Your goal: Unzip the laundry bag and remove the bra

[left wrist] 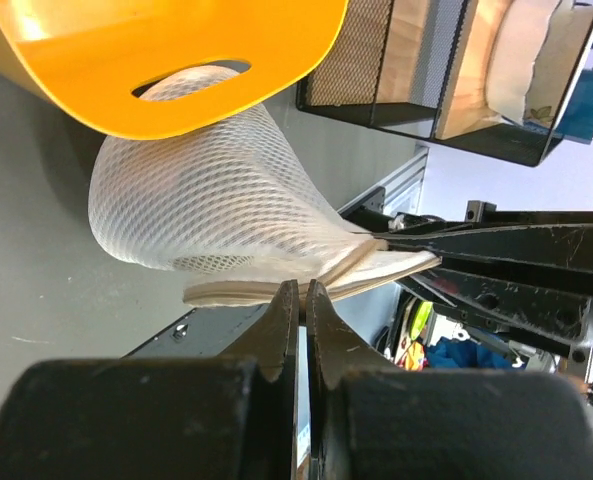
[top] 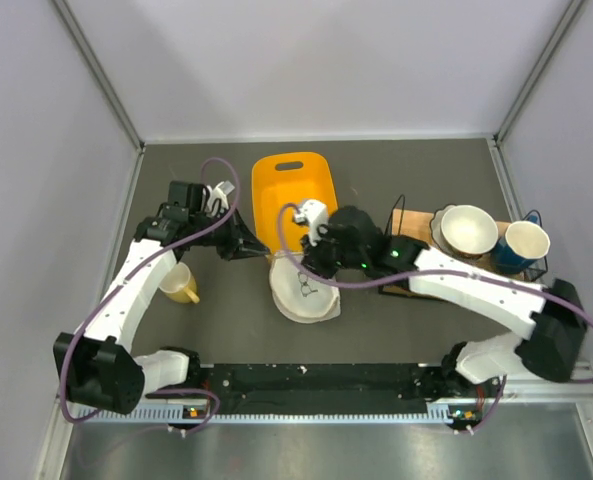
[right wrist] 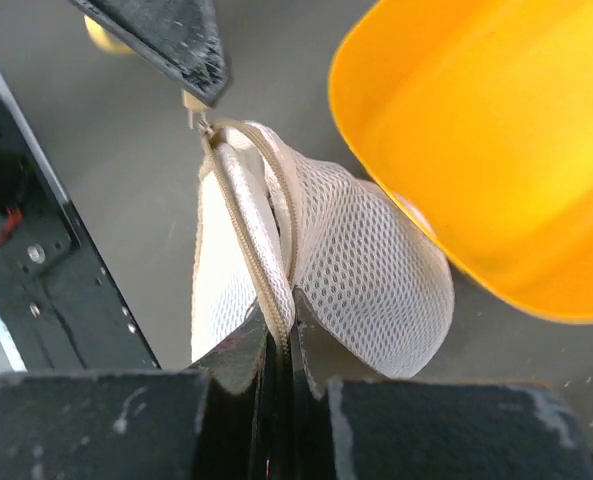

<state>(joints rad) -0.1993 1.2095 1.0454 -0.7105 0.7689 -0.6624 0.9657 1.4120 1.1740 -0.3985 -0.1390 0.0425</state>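
Above the dark desk (top: 396,330), just in front of the yellow tub (top: 294,195), hangs the laundry bag (top: 304,295). Its flat face with the small black drawing is turned upward, and its mesh dome presses against the near rim of the tub. The left pincer (left wrist: 296,292) comes from the left side. Its fingers are closed together and pinch a small tan tab (right wrist: 190,101) at the end of the zip rim (right wrist: 246,230). The right pincer (right wrist: 279,325) reaches from the right and is also fully closed, clamping the tan rim between its fingers. How far the zip is opened, I cannot tell. Behind the right arm a wire rack (top: 413,222) carries a white bowl (top: 468,230) and a blue cup (top: 526,243). A yellow cup (top: 181,285) stands near the left arm.
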